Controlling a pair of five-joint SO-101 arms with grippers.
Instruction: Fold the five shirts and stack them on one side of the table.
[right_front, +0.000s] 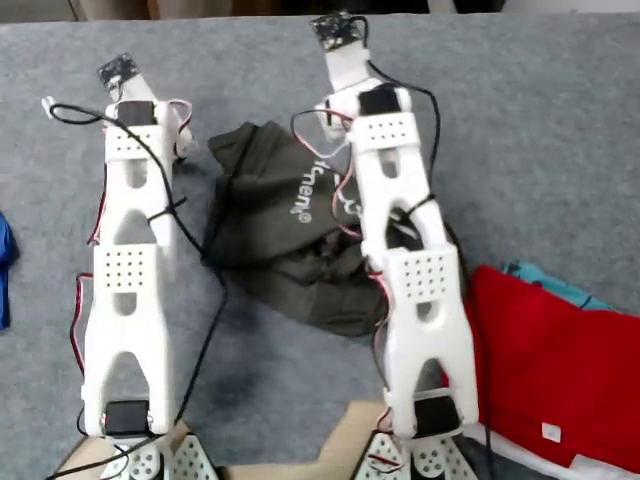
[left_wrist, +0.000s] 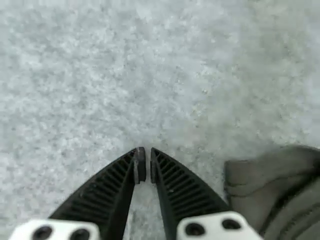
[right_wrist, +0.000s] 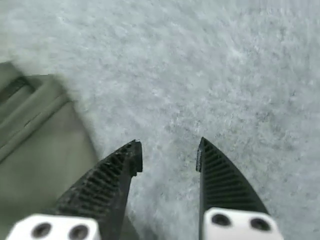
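Olive shirt (right_front: 280, 230) lies crumpled on the grey counter (right_front: 540, 130) between both arms. Left tool (left_wrist: 143, 166) hangs pinched closed and empty, right tool (right_wrist: 167, 155) gaping and empty beside its edge. A careless grab could bunch several layers.

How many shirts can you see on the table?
4: a dark olive shirt crumpled in the middle, a red shirt on the right, a teal one peeking out beneath it, and a blue piece at the left edge, likely a shirt. Another may hide underneath.
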